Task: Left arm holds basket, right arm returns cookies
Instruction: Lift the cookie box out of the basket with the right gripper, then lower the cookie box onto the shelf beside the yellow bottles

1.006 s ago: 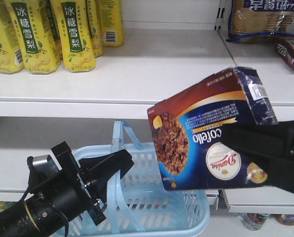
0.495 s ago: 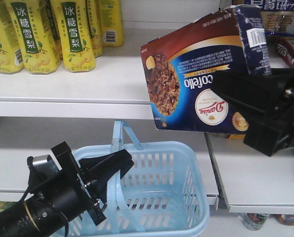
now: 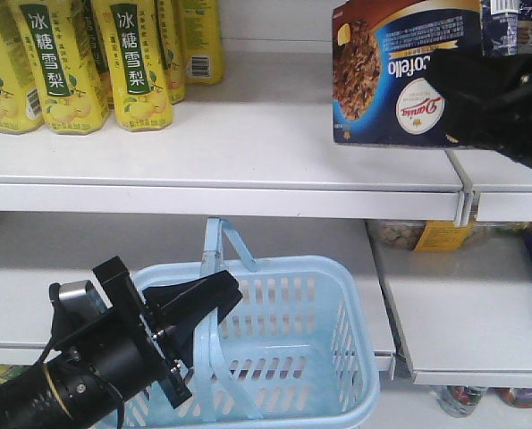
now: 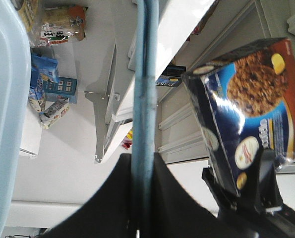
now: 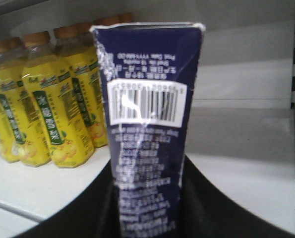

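Note:
The light blue basket (image 3: 283, 357) hangs low in the front view, in front of the lower shelf. My left gripper (image 3: 203, 304) is shut on its raised swing handle (image 3: 214, 268). In the left wrist view the handle (image 4: 145, 99) runs straight up from between the black fingers of the left gripper (image 4: 143, 163). The cookies (image 3: 391, 80), a navy box with a cookie picture, are held upright at the level of the upper shelf, at the top right. My right gripper (image 3: 467, 98) is shut on the box's right end. In the right wrist view the box's barcode end (image 5: 147, 124) stands between the right gripper (image 5: 147, 198) fingers.
Several yellow drink bottles (image 3: 87, 63) stand at the back left of the white upper shelf (image 3: 248, 152); they also show at left (image 5: 53, 114). A shelf divider (image 3: 463, 192) sits under the box. Snack packs (image 3: 418, 234) lie on the lower right shelf (image 3: 462, 331).
My right gripper has carried the cookies from just above the basket up and to the right, to upper shelf height. The left arm and basket have not moved.

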